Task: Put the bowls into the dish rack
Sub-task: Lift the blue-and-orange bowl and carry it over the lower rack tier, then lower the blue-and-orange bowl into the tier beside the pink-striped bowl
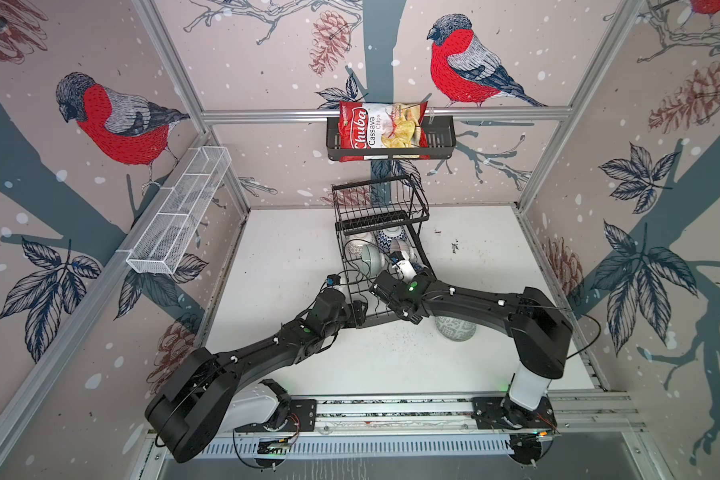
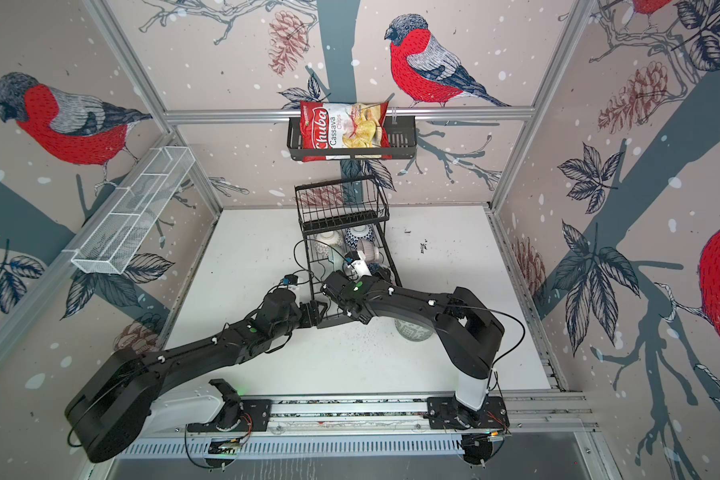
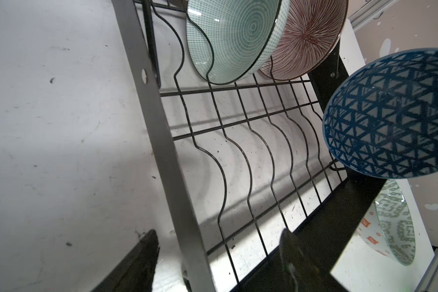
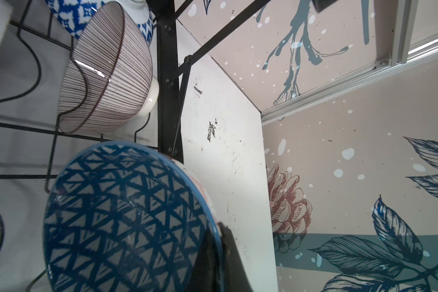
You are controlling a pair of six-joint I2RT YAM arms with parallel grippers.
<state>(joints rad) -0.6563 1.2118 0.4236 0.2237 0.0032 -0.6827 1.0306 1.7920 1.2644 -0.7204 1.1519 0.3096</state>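
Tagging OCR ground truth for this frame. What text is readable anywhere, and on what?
"Chuba": large white script on the red chip bag in the black wall basket, both top views.
"Cassava Chips": beside the brand, same bag.
Green badge and fine print on the bag: too small to read.
The blue-triangle bowl: pattern only, no text; nothing legible in either wrist view.

The white table holds the black dish rack and, near it, one green-patterned bowl, maybe tipped over.
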